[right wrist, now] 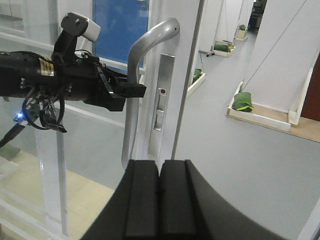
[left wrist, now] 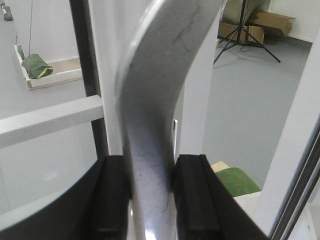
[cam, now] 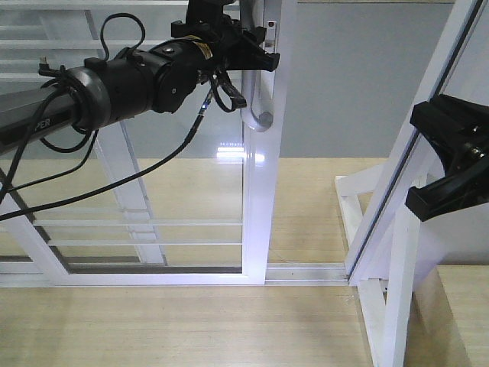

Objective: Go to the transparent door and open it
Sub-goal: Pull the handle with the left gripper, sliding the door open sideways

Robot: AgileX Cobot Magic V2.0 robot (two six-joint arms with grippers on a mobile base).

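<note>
- Exterior front-facing: left gripper (cam: 257, 53) is up high, clamped round the handle (cam: 258, 107) of the door (cam: 260, 199). The handle's curved lower end hangs free just below the fingertips. The white stile stands just behind them. Glass and thin white bars spread out left of and below the grip. The door's foot sits in the floor track (cam: 306, 269). The right gripper (cam: 449, 162) is at the upper right, well apart from the handle and just beside the slanted post (cam: 397, 183). Contact with the post cannot be told.
- Left wrist-mounted: the silver handle is pinched between the two black pads (left wrist: 112, 195), one pressed on each side. Above the pads it curves up and away. The stile rises directly behind it, with one white bar running off to the left.
- Right wrist-mounted: the right fingers (right wrist: 142, 200) are closed against each other with nothing between them. Beyond their tips are the handle and the stile with its lock plate (right wrist: 162, 95). The left gripper reaches in from the left and grips the handle about halfway up.
</note>
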